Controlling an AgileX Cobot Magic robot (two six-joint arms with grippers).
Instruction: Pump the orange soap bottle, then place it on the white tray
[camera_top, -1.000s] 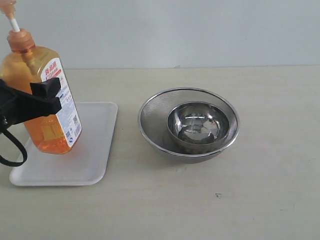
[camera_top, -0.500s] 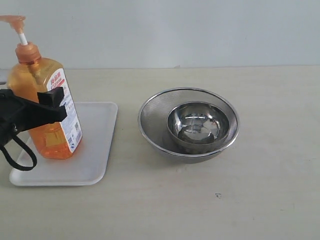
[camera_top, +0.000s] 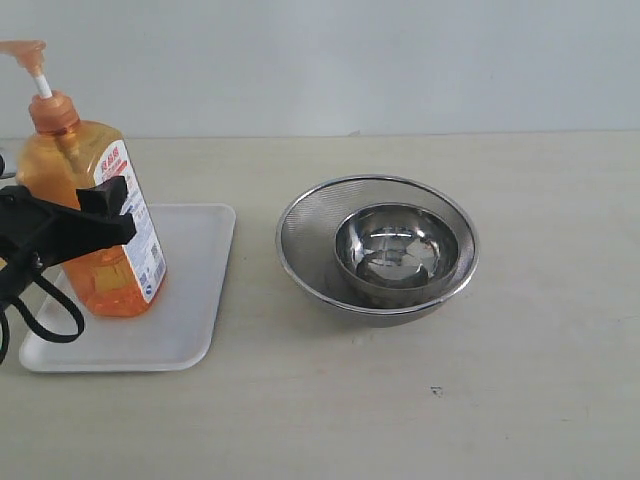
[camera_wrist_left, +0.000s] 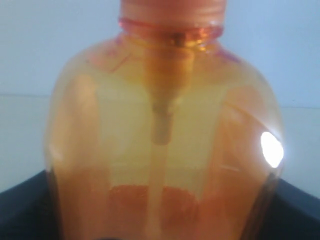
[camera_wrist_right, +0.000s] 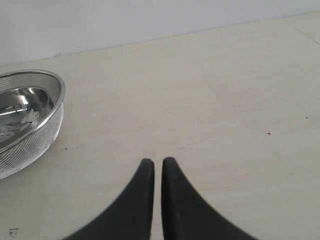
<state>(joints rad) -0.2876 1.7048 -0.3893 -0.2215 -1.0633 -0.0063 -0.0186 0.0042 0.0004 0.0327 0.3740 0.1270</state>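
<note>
The orange soap bottle (camera_top: 75, 160) stands upright with its base on the white tray (camera_top: 190, 300) at the left of the table, its pump head raised on the white stem. My left gripper (camera_top: 95, 215) is shut on the bottle's middle from the left; in the left wrist view the bottle (camera_wrist_left: 165, 150) fills the picture between the black fingers (camera_wrist_left: 20, 210). My right gripper (camera_wrist_right: 157, 162) is shut and empty, low over bare table, out of the exterior view.
A round steel mesh strainer (camera_top: 300, 250) with a steel bowl (camera_top: 395, 245) inside sits mid-table, right of the tray. The right wrist view shows the strainer (camera_wrist_right: 30, 120) off to one side of the right fingers. A pale wall closes the back.
The bottle, first tilted and higher, has come down and straightened onto the tray in the left gripper's hold. Over the last half second it barely shifted. The right gripper stayed shut.
</note>
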